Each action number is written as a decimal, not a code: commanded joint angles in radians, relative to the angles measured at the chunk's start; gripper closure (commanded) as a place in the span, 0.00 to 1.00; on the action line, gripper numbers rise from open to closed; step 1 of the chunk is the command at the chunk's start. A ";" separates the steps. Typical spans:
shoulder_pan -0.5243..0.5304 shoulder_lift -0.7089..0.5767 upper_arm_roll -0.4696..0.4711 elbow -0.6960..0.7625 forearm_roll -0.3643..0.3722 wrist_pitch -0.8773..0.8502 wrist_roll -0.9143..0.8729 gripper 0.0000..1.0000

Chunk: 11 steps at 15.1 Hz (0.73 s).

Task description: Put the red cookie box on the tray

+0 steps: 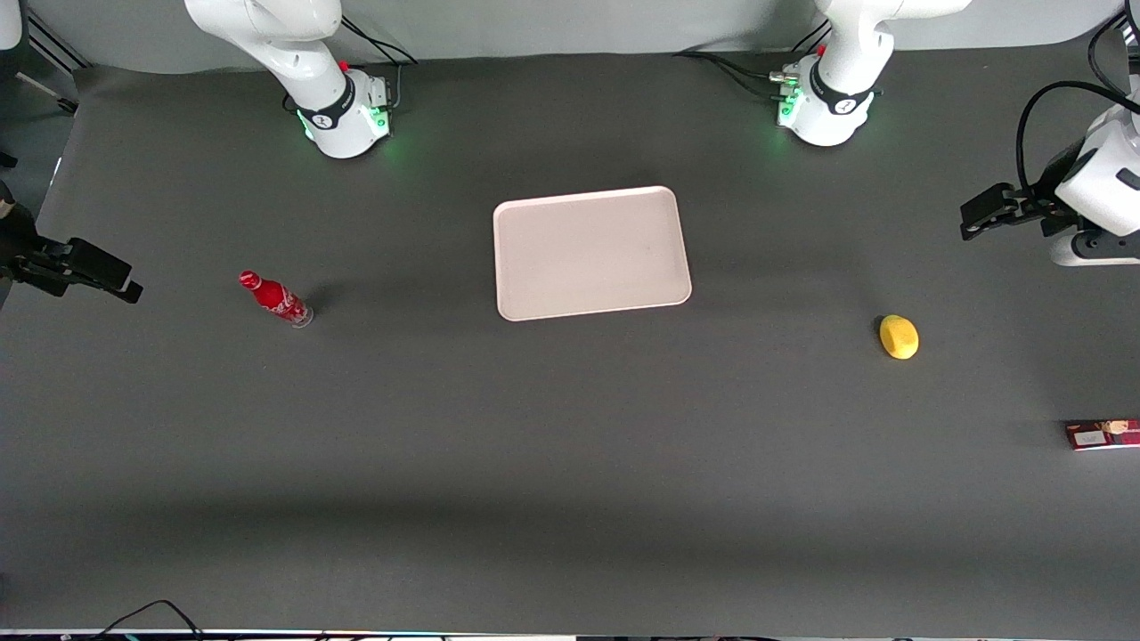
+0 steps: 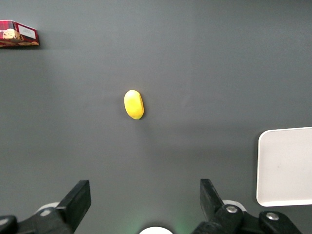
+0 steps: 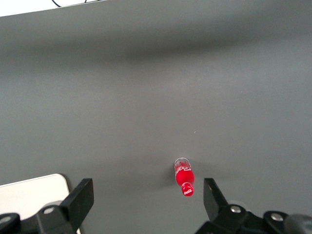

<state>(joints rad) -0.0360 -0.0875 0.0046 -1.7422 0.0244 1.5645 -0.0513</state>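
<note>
The red cookie box (image 1: 1103,434) lies flat on the grey table at the working arm's end, cut off by the edge of the front view. The left wrist view shows its white label patch end (image 2: 18,34). The pale pinkish-white tray (image 1: 592,252) sits mid-table with nothing on it, and its corner (image 2: 287,165) shows in the left wrist view. My gripper (image 1: 971,223) hovers above the table at the working arm's end, farther from the front camera than the box and well apart from it. It (image 2: 145,192) is open and holds nothing.
A yellow lemon (image 1: 898,336) lies between the tray and the cookie box, also seen in the left wrist view (image 2: 133,104). A small red soda bottle (image 1: 275,299) lies toward the parked arm's end.
</note>
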 commanded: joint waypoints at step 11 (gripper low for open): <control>-0.004 0.028 0.020 0.036 0.006 -0.009 0.001 0.00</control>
<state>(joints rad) -0.0355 -0.0731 0.0212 -1.7345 0.0250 1.5645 -0.0513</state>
